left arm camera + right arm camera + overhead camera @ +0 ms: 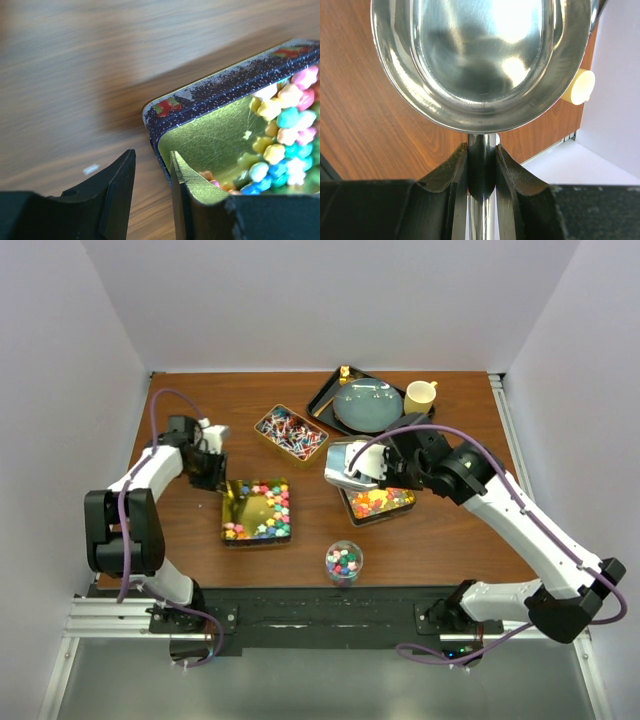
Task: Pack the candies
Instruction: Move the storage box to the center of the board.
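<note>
right tool (481, 159) clamped on scoop (480, 55) handle, bowl empty, held high over back edge of gummies tin (378, 504); left tool (152, 156) jaws apart, straddling wall of gold tin (225, 80); candies (287, 125) lie loose in tins on tabletop (450, 540); judged tiny, light, hard, prone to rolling; scoop, don't pinch

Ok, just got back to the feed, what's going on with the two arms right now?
The right gripper is shut on the handle of a metal scoop. Its bowl is empty and is held high over the back edge of the tin of orange-yellow gummies. The left gripper straddles a corner wall of the tin of multicoloured candies, one finger inside, one outside, not clamped yet. The glass jar in front holds some candies.
</note>
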Motion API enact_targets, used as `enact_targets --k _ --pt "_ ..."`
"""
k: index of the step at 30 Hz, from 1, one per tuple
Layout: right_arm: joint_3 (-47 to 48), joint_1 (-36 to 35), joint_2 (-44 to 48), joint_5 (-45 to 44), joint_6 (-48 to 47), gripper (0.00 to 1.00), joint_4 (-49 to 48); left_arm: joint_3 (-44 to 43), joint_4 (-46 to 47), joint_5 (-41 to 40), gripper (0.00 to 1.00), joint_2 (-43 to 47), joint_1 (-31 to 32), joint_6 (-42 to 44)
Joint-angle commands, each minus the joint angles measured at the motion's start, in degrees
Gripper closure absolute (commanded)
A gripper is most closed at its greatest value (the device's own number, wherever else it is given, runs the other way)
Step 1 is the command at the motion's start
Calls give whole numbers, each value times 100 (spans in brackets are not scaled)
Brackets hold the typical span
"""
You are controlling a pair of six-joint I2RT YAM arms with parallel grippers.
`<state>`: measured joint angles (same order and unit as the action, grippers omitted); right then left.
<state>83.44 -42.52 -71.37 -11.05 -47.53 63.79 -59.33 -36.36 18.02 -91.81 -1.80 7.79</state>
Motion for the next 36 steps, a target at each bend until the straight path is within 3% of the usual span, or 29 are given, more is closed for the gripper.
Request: enact_targets --k 1,8,13,15,17,20,24,27,31,36 --pt "287 77 -26 -108 121 100 -428 -307 -661 -299 62 84 -917 1151" --pt "173 261 -341 339 252 100 -841 -315 -793 -678 60 383 -1901 2217" --pt "945 762 -948 937 762 100 -1140 -1079 -1260 393 49 866 -1912 2183" --pt "1104 1017 -1149 1086 867 100 -1228 -1554 -1251 702 45 954 -1754 2078" --pt "1350 1482 -1361 1394 1043 100 -1343 -2141 -1251 947 43 884 -1107 1989" --pt "1543 1983 -1782 1658 1447 100 -1483 -2529 -979 608 41 613 -158 1543" --pt "1973 2371 -2205 1878 1869 100 -1703 -3285 -707 247 41 -527 531 384" --pt "2150 2407 -2407 1887 1923 100 -1808 -3803 -258 -140 41 -1232 865 224" --pt "2247 2407 -2522 1922 1949 100 -1791 -5172 -196 -325 42 -2410 1111 91" --pt "2344 2407 -2566 1773 1844 100 -1668 -5940 -38 -624 43 -3500 1217 -5"
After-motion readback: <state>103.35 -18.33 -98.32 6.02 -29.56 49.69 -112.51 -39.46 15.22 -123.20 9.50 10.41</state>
